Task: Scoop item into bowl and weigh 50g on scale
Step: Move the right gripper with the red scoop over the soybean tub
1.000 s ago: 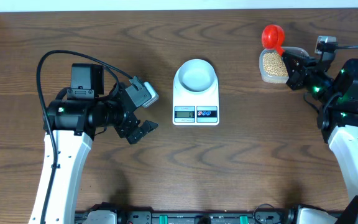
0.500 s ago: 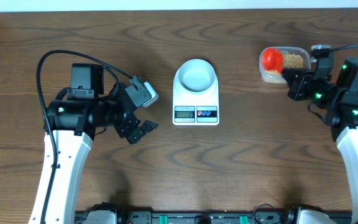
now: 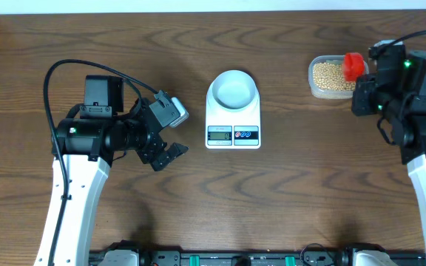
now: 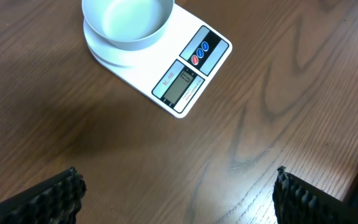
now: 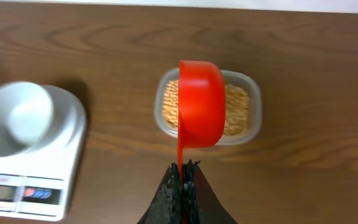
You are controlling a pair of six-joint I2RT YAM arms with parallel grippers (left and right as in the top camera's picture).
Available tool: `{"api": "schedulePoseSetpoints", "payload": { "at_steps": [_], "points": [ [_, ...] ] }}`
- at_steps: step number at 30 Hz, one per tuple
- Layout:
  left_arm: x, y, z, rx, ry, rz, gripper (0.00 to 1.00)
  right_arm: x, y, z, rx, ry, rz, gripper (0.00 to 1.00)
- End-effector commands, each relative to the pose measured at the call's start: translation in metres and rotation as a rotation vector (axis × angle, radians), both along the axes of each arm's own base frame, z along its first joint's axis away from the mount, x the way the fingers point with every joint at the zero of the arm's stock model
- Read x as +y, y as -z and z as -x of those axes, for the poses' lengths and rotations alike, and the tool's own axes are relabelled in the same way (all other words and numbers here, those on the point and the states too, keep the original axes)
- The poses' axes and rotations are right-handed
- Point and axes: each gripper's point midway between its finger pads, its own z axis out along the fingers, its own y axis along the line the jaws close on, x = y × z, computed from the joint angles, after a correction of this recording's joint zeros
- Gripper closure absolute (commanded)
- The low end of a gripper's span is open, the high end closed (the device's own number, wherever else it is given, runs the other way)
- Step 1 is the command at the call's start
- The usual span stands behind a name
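Risks tipping the red scoop [image 5: 201,102], pinched only by its thin handle in the pressed-together right end effector [image 5: 182,173], and scattering beans [image 5: 236,118] on the crossing from the clear tub [image 5: 255,93] at 2 o'clock to the bowl [image 3: 232,89] on the scale [image 3: 233,134] at centre. Could also shove the light tub while digging, or overshoot the target with one heaped load. Shows the left end effector [image 3: 168,154] spread, holding nothing, at 9 o'clock. Elsewhere, only dark wood-grain surface [image 3: 287,192] and a pale strip [image 3: 198,5] at 12 o'clock, perhaps a wall.
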Motion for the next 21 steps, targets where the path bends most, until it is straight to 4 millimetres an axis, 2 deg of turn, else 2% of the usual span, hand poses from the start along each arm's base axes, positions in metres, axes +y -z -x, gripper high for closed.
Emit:
{"api": "schedulePoseSetpoints", "payload": {
  "at_steps": [1,14,21],
  "points": [
    [-0.001,-0.012,-0.003,-0.031,0.001,0.017,0.01,-0.018,0.007,-0.007,0.029,0.086,0.146,0.99],
    [-0.001,-0.012,-0.003,-0.031,0.001,0.017,0.01,-0.03,0.069,-0.038,0.166,0.143,0.237,0.99],
    [-0.001,-0.012,-0.003,-0.031,0.001,0.017,0.01,-0.029,0.082,-0.054,0.16,0.135,0.244,0.99]
  ]
}}
